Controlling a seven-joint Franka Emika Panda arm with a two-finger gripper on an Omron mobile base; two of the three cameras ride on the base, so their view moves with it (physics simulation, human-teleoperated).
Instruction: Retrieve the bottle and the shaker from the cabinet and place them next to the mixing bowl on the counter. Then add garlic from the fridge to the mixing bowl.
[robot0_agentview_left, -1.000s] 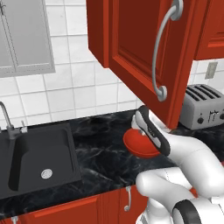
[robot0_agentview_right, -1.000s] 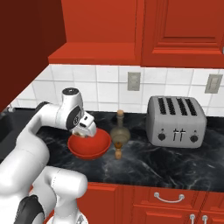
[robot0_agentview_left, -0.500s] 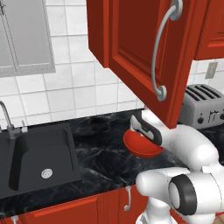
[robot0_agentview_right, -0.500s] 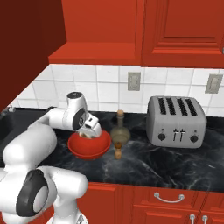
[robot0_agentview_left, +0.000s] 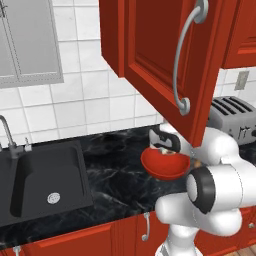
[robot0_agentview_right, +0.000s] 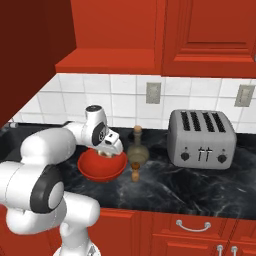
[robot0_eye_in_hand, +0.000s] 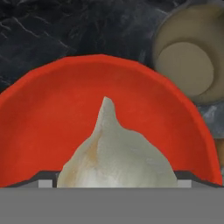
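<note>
Garlic (robot0_eye_in_hand: 117, 151), a lumpy cream bulb with a pointed tip, is held over the glossy red mixing bowl (robot0_agentview_right: 101, 166) midway along the counter (robot0_agentview_right: 190, 187). The tool (robot0_agentview_right: 111, 146) hangs over the bowl. The right base view shows the olive bottle (robot0_agentview_right: 136, 150) beside the bowl.

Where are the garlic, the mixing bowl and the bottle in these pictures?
garlic (robot0_eye_in_hand: 117, 154): hand view, middle of the whitish bulb.
mixing bowl (robot0_agentview_right: 95, 169): right base view, red outer wall near the front.
bottle (robot0_agentview_right: 137, 151): right base view, round olive-brown belly below the neck.
</note>
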